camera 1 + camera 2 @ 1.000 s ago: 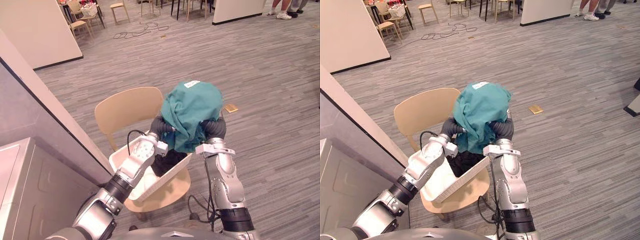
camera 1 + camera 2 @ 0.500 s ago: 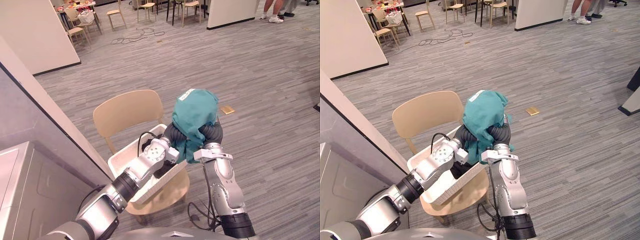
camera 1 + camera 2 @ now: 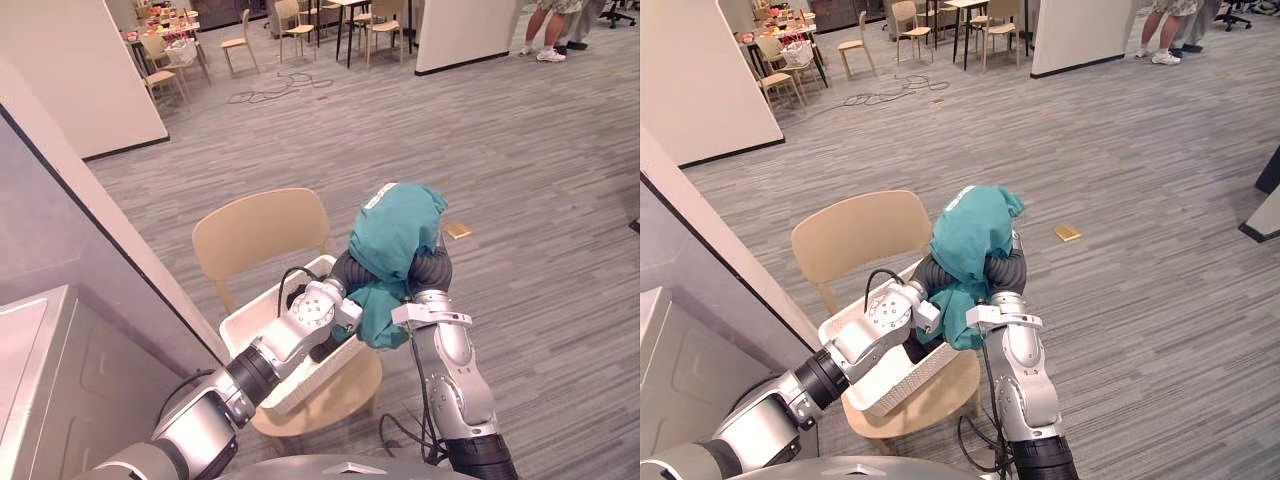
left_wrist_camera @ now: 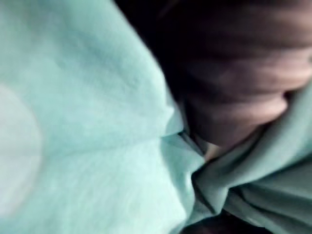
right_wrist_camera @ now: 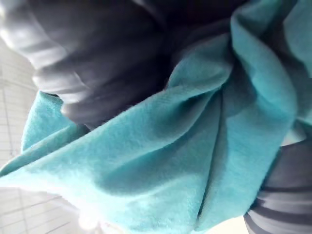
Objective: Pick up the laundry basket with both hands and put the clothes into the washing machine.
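item: teal garment [image 3: 392,235], bunched and draped over both raised hands, held above the near right corner of the laundry basket [image 3: 250,318]; its lower folds hang down to the basket's rim.

item: laundry basket, white, lattice-walled, resting on the seat of a pale wooden chair [image 3: 258,235]. a dark garment [image 3: 325,349] lies inside it, under the left wrist.

item: washing machine [image 3: 60,390], grey-white, at the robot's near left, apart from the chair.

item: left hand [image 3: 347,270], only its dark ribbed cover showing at the cloth's edge; fingers buried in the teal garment, so i cannot tell whether they are spread or curled.

item: right hand [image 3: 430,270], likewise, ribbed cover showing just beside the left one, fingers under the cloth; cannot tell.

head views: give the whole layout, plus a small tan square [image 3: 457,230] on the grey plank floor [image 3: 540,200] past the arms, and a person's legs [image 3: 1160,35] far off.

left wrist view: teal cloth pressed close, a dark ribbed cover behind it; no fingers to read.

right wrist view: teal folds against a ribbed cover, and past them a strip of the bright, pale room, which the left wrist view lacks.
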